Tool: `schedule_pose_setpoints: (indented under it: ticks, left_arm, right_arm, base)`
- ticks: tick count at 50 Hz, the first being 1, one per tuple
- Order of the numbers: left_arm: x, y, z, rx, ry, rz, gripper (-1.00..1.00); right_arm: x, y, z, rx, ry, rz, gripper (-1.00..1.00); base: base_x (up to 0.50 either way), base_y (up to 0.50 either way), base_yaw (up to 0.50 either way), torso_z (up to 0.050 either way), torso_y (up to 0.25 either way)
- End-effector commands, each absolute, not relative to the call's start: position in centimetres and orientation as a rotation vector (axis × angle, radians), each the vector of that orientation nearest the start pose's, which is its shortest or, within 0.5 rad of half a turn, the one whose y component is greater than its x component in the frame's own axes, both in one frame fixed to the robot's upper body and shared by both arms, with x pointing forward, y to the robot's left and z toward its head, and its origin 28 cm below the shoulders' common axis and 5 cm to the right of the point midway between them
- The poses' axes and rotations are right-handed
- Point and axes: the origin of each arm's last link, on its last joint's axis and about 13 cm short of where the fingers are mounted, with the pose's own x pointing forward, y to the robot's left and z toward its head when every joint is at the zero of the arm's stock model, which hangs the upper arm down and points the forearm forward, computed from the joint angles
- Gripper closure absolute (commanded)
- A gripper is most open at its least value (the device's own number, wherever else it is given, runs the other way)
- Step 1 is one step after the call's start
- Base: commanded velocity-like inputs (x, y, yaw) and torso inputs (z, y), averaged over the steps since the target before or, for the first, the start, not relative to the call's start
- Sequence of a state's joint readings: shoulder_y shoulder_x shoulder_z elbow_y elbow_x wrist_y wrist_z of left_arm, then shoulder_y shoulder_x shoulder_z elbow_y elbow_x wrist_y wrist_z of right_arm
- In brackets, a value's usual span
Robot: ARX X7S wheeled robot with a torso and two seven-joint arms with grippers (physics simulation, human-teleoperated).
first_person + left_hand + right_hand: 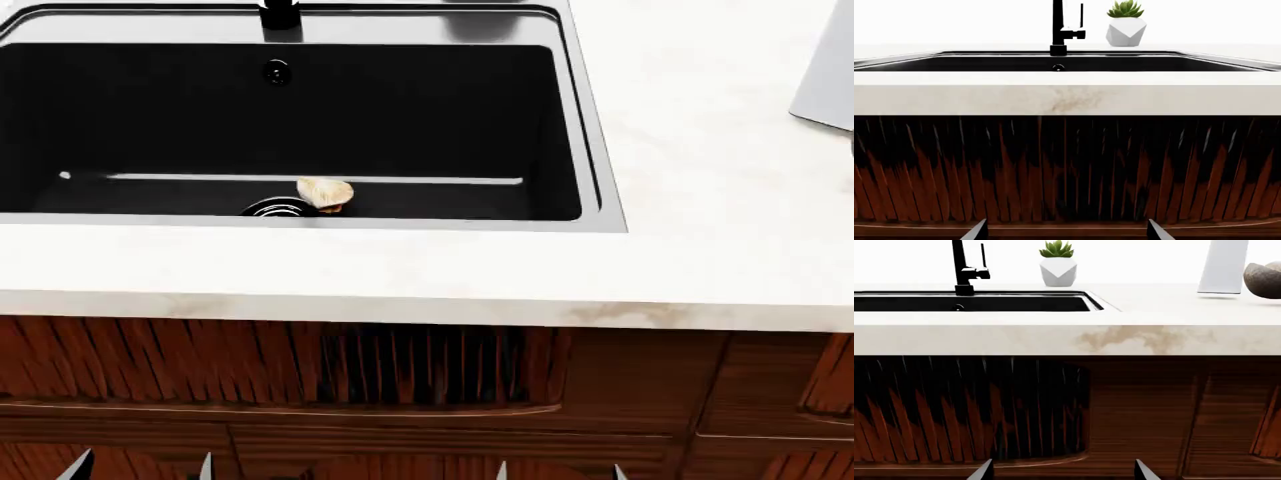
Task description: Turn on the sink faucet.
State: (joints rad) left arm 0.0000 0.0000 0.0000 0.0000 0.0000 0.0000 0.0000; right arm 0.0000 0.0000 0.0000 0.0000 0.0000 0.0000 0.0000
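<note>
Above both grippers: matte black tubular faucet (pixel 1058 27), top cut off | left gripper (pixel 1064 231), right gripper (pixel 1062 470): tips spread, empty

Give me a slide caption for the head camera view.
Black sink set in a pale marble counter, faucet base at its back rim, both grippers low and empty.

A pale marbled countertop (pixel 694 200) overhangs dark reddish ribbed wood cabinet fronts (pixel 200 370), which lie directly ahead of both jaws.
</note>
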Motion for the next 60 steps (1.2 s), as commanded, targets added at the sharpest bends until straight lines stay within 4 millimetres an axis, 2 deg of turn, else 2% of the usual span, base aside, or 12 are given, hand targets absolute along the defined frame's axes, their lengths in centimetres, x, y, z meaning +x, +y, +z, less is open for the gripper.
schedule_pose_setpoints:
  ticks: [1,15,17,37,58,60]
  left_arm:
    - [20.98,20.61,1.26,0.003,0.002,-0.004,-1.0]
    - [21.18,20.6,1.37,-0.018,0.009,0.008,-1.0]
    - [21.22,20.58,1.2,0.02,0.016,-0.005,-1.0]
    - [21.23,20.45,1.25,0.025,0.048,-0.011,-1.0]
    - [21.14,20.66,1.43,-0.036,0.05,0.004,-1.0]
    - [20.8,20.62,1.63,-0.022,0.001,-0.035,-1.0]
  right_arm:
    - [21.05,-9.58,1.34,-0.006,-0.002,0.004,-1.0]
    - [21.1,-9.5,1.14,-0.022,0.016,0.024,-1.0]
    - [21.11,-9.5,1.13,-0.021,0.017,0.025,-1.0]
    - [21.13,-9.53,0.99,-0.012,0.025,0.026,-1.0]
    - [21.14,-9.59,1.15,-0.025,0.011,0.014,-1.0]
    - [21.17,-9.57,1.11,-0.029,0.014,0.017,-1.0]
  base:
    - [0.0,0.0,0.0,0.0,0.0]
    - [0.0,0.0,0.0,0.0,0.0]
    - [0.0,0.06,0.0,0.0,0.0]
    - [0.03,0.48,0.0,0.0,0.0]
    - [0.0,0.01,0.0,0.0,0.0]
    - [0.0,0.0,0.0,0.0,0.0]
